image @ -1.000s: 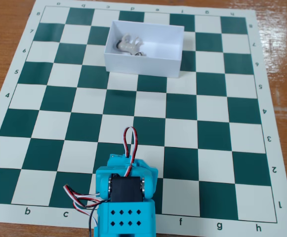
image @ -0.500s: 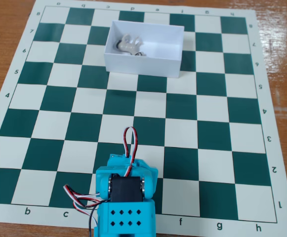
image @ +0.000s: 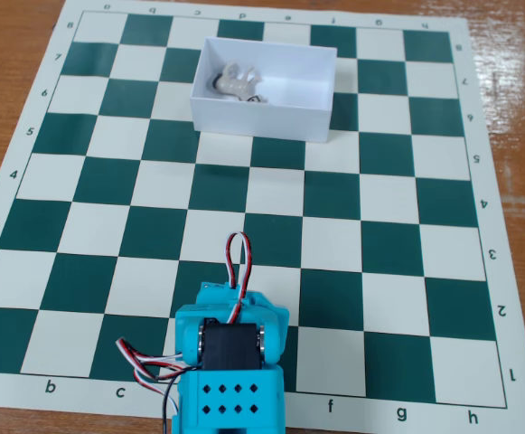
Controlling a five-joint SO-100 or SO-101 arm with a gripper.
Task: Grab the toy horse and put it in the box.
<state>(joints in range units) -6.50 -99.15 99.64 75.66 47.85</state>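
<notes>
The toy horse (image: pixel 236 83), small and pale grey-white with dark bits, lies on its side inside the box (image: pixel 260 121), in its left half. The box is white, open-topped and low-walled, and sits on the far rows of the chessboard. My blue arm (image: pixel 231 360) is folded at the near edge of the board, far from the box, with red, white and black wires looping over it. Its fingers are hidden under the arm's body, so I cannot see how the jaws stand. Nothing shows as held.
A green and white chessboard mat (image: pixel 398 226) covers most of the wooden table (image: pixel 9 81). No other pieces stand on the squares between the arm and the box.
</notes>
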